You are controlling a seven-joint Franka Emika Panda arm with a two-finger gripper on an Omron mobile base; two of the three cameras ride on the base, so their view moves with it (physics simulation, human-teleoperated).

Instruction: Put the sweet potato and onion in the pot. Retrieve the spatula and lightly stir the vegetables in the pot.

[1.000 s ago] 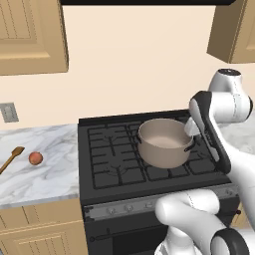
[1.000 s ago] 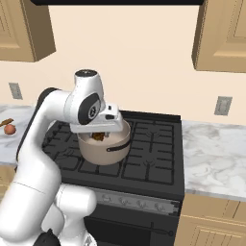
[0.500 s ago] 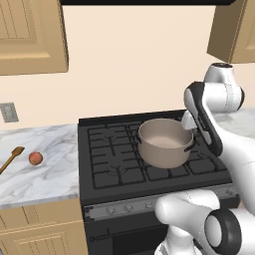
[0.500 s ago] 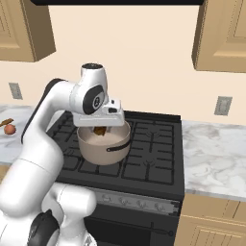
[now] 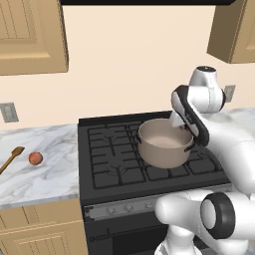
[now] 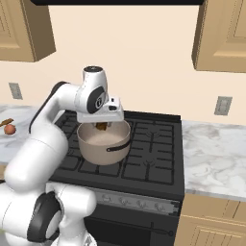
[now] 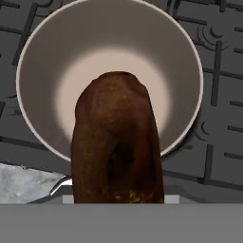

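One sweet potato [image 7: 116, 142] clamped in pincer [image 6: 101, 126] above pot [image 5: 164, 144], onion [image 5: 35, 158] beside spatula [image 5: 12, 158] on counter [image 5: 45, 174]

I see the sweet potato [image 7: 117, 142] hanging over the pot's [image 7: 42, 52] pale inside, stove grates [image 7: 220, 71] around, tabletop [image 7: 23, 182] at 8 o'clock.

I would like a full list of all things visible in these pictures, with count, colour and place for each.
sweet potato: one, dark brown, held above the pot's opening.
pot: one, beige-grey, on the stove.
onion: one, reddish-orange, on the left counter.
spatula: one, light-brown wood, left of the onion.
stove: one, black, between the counters.
counters: marble, either side of the stove.
cabinets: wooden, above and below.
wall sockets: grey, on the wall.
end effector: one, white, over the pot, shut on the sweet potato.
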